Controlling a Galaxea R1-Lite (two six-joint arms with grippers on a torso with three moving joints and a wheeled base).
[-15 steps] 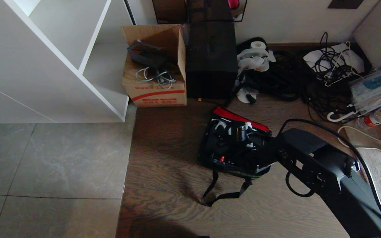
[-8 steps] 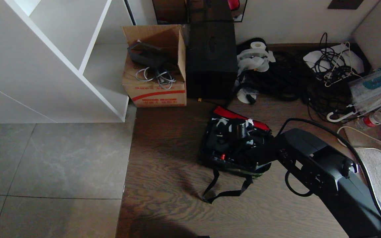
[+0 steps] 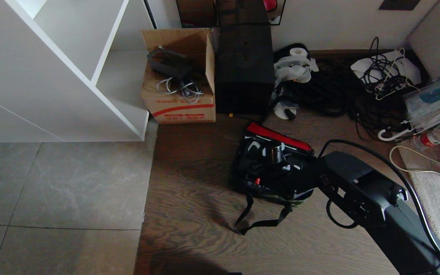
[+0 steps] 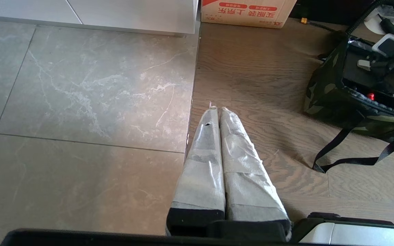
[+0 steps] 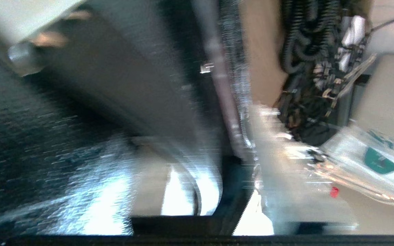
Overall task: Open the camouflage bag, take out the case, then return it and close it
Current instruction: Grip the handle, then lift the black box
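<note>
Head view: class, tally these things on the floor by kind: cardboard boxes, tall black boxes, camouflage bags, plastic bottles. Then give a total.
cardboard box: 1
tall black box: 1
camouflage bag: 1
plastic bottle: 1
Total: 4

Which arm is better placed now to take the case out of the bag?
The right. Its claw is already at the open bag, by the case. The left claw hangs shut over the floor, away from the bag.
</note>
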